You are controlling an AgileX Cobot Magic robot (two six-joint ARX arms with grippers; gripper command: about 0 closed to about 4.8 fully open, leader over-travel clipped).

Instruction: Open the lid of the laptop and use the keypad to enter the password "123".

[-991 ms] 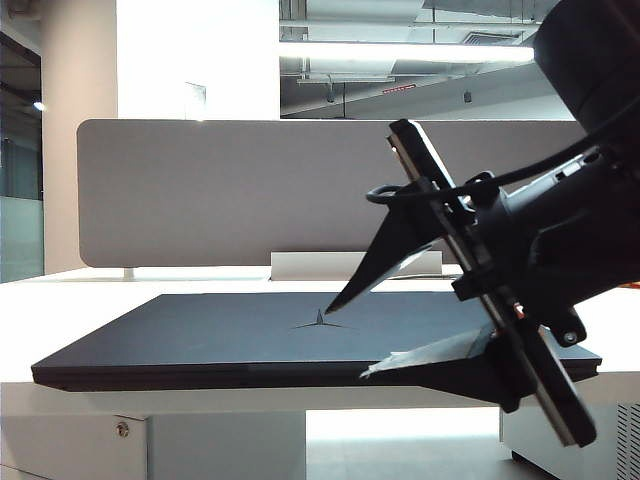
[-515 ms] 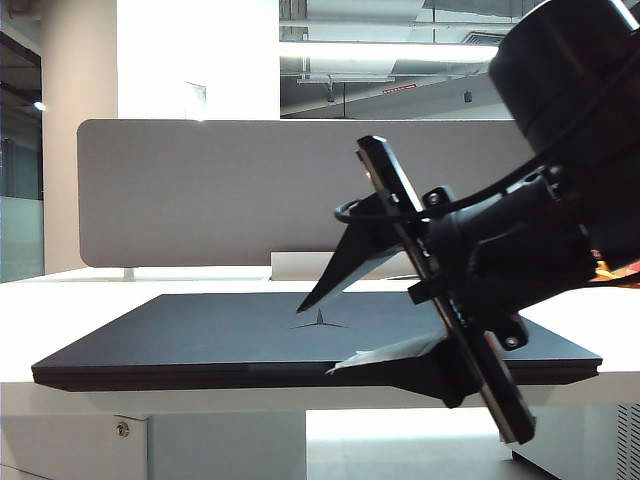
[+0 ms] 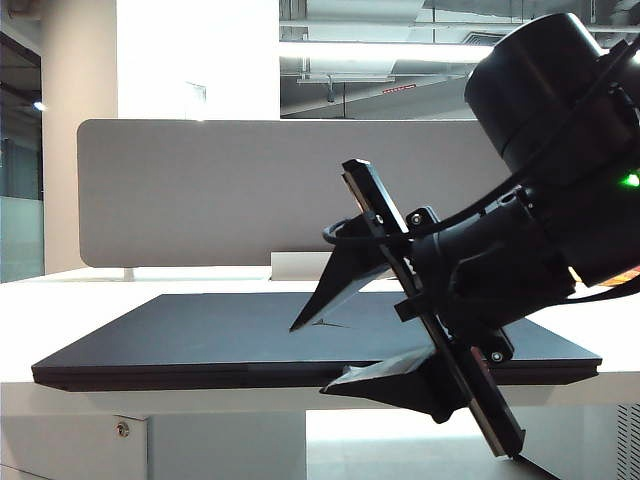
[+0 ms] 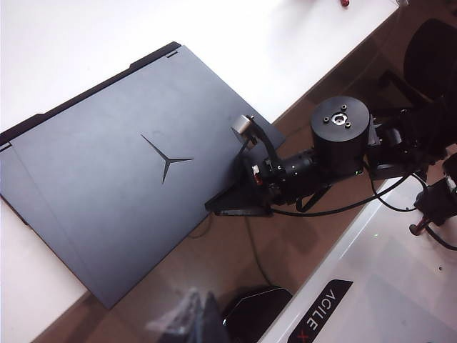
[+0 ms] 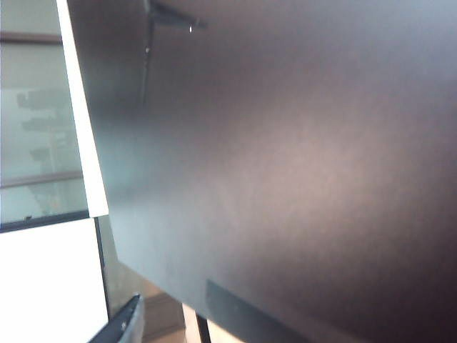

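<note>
The black laptop (image 3: 200,372) lies closed on the white table, its lid (image 3: 200,320) flat, with the three-pointed logo (image 4: 166,158) facing up. The keypad is hidden under the lid. My right gripper (image 3: 308,359) is open and straddles the laptop's front edge, one finger just above the lid near the logo and the other below the edge; nothing is gripped. The left wrist view looks down on the right gripper (image 4: 214,209) at that edge. In the right wrist view the lid (image 5: 285,157) fills the picture, with one finger (image 5: 127,323) past its edge. My left gripper (image 4: 203,321) hangs high in front of the table, shut and empty.
A grey rounded-corner divider board (image 3: 220,190) stands behind the laptop. The white table (image 3: 60,300) extends left of the laptop. The laptop overhangs the table's front edge. The robot's base with its label (image 4: 321,314) is below the left gripper.
The right gripper has moved left and down to the laptop's front edge, and its lower finger now sits under that edge. The lid stays flat.
</note>
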